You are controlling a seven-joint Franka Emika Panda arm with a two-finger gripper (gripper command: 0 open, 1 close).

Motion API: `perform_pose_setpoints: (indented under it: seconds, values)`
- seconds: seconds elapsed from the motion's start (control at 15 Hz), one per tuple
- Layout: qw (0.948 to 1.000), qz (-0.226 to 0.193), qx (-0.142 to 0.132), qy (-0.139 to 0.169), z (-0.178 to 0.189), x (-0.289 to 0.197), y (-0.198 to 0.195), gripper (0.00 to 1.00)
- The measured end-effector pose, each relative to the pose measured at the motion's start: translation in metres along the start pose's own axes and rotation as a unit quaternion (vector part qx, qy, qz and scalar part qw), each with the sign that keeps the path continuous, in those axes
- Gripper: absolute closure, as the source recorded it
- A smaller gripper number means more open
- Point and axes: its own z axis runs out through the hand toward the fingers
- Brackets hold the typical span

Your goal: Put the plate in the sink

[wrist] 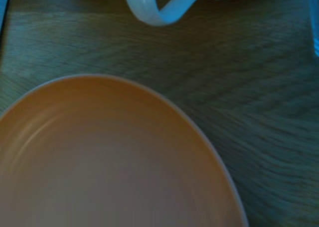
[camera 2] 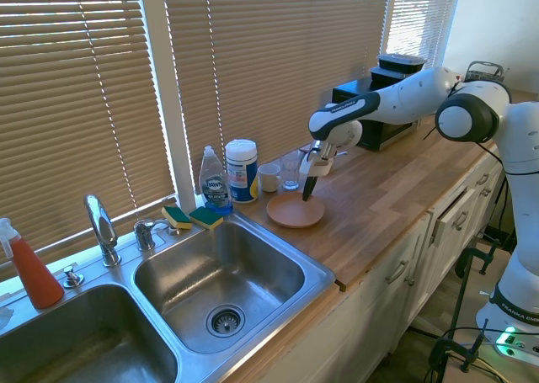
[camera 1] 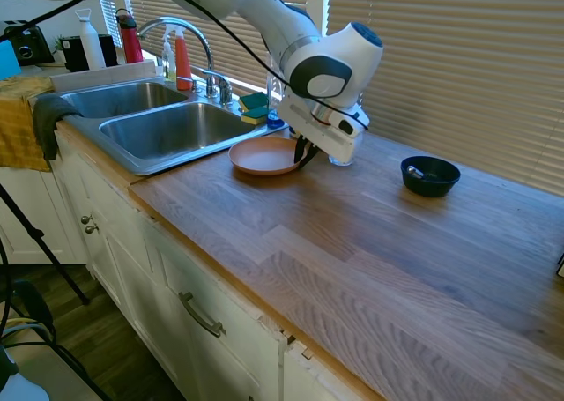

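Directly below the gripper (camera 1: 306, 153) lies the plate (camera 1: 263, 155), flat on the wooden counter (camera 1: 370, 242) and just beside the rim of the sink (camera 1: 167, 128). The gripper points downward, its dark fingers (camera 2: 309, 187) reaching the plate's rim on the side away from the sink. Whether the fingers pinch that rim or merely stand at it cannot be told from either exterior view.

Wrist view: the plate (wrist: 109, 162) fills the lower portion, its interior bare, with wood grain beyond it and the handle of a white mug (wrist: 154, 10) at the far edge.

Behind the gripper, toward the window blinds, stand a clear glass (camera 2: 290, 171) and the white mug (camera 2: 269, 178). Further along the window side stand a white canister (camera 2: 242, 170) and a dish soap bottle (camera 2: 215, 181); two green-and-yellow sponges (camera 2: 192, 217) rest at the sink's corner. A dark-blue bowl (camera 1: 429, 174) sits on the counter well apart from the gripper, on the side away from the sink.

Both sink basins appear unoccupied; the faucet (camera 1: 185, 33) rises behind them.
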Motion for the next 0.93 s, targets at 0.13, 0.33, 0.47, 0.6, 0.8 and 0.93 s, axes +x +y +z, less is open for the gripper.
perform_pose_setpoints:
  seconds: [0.13, 0.33, 0.47, 0.6, 0.8, 0.93]
  values:
    - [0.9999, -0.006, 0.007, -0.008, -0.01, -0.007, -0.005, 1.0]
    - [0.9995, -0.023, 0.014, -0.016, -0.034, -0.037, -0.023, 1.0]
    - [0.9993, -0.031, 0.014, -0.017, -0.046, -0.07, -0.045, 1.0]
    - [0.9994, -0.029, 0.008, -0.019, -0.047, -0.114, -0.077, 1.0]
    - [0.9997, -0.016, -0.009, -0.015, -0.037, -0.172, -0.128, 1.0]
    - [0.9998, -0.001, -0.02, -0.005, -0.027, -0.198, -0.153, 1.0]
